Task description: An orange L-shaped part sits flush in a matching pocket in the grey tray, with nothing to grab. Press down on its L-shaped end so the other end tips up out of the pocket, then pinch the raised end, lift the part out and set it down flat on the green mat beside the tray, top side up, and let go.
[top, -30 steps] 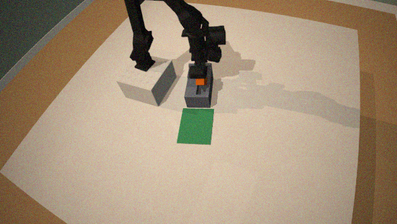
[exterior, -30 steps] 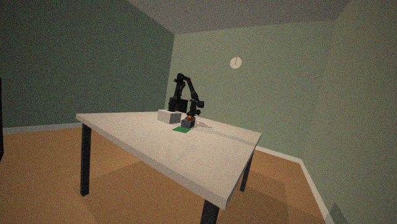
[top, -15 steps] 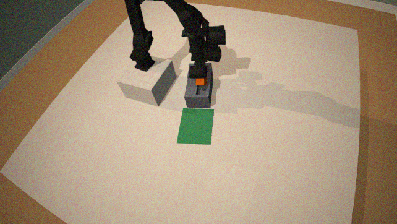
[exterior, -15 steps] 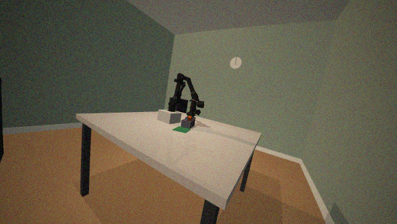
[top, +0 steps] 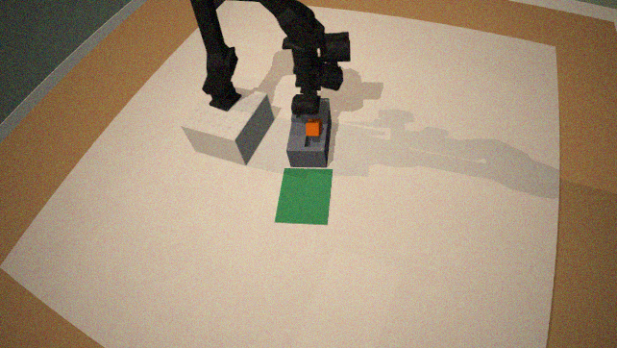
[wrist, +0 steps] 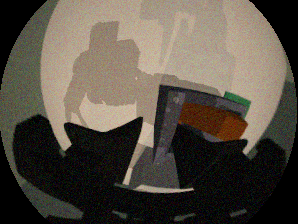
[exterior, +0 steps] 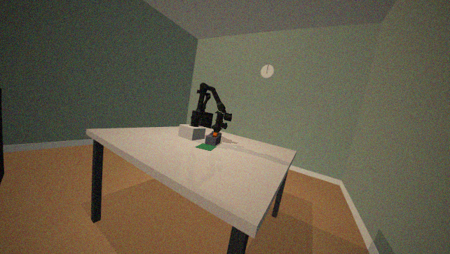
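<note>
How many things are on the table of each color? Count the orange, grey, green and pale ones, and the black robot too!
Orange: 1, the orange L-shaped part, tipped up in the tray
Grey: 1, the grey tray
Green: 1, the green mat
Pale: 1, the pale block under the arm's base
Black: 1, the robot arm, its gripper over the tray
Total: 5

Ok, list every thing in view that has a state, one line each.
Orange L-shaped part: tipped up, one end raised out of its pocket.
Grey tray: pocket partly vacated.
Black parallel-jaw gripper: part-open, holding nothing, at the tray's far end.
Green mat: no part on it yet.
</note>
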Motion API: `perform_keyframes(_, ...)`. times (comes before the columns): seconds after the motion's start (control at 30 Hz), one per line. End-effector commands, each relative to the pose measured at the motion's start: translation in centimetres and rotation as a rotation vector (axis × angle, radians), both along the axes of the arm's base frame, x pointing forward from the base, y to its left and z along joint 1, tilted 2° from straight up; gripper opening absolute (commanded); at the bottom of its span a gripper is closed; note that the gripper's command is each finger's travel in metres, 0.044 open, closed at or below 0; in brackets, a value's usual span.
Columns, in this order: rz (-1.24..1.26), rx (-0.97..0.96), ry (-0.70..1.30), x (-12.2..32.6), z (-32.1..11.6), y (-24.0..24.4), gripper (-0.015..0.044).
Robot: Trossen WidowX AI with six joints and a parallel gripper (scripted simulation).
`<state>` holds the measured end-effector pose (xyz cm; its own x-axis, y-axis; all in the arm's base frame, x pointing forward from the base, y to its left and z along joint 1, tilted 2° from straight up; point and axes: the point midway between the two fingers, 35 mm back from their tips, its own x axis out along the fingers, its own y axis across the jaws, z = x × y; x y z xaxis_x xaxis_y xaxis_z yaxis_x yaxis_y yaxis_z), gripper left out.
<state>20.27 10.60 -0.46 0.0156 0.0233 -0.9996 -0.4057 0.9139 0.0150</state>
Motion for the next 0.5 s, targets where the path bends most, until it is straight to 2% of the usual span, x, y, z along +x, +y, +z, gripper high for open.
perform_keyframes(0.0, -0.002, 0.009, -0.027, 0.9, 3.4, -0.1, 0.0180)
perform_keyframes(0.13, -0.002, 0.009, -0.027, 0.5, 9.0, -1.1, 0.0180)
perform_keyframes(0.47, -0.002, 0.009, -0.027, 0.4, 9.4, -1.2, 0.0180)
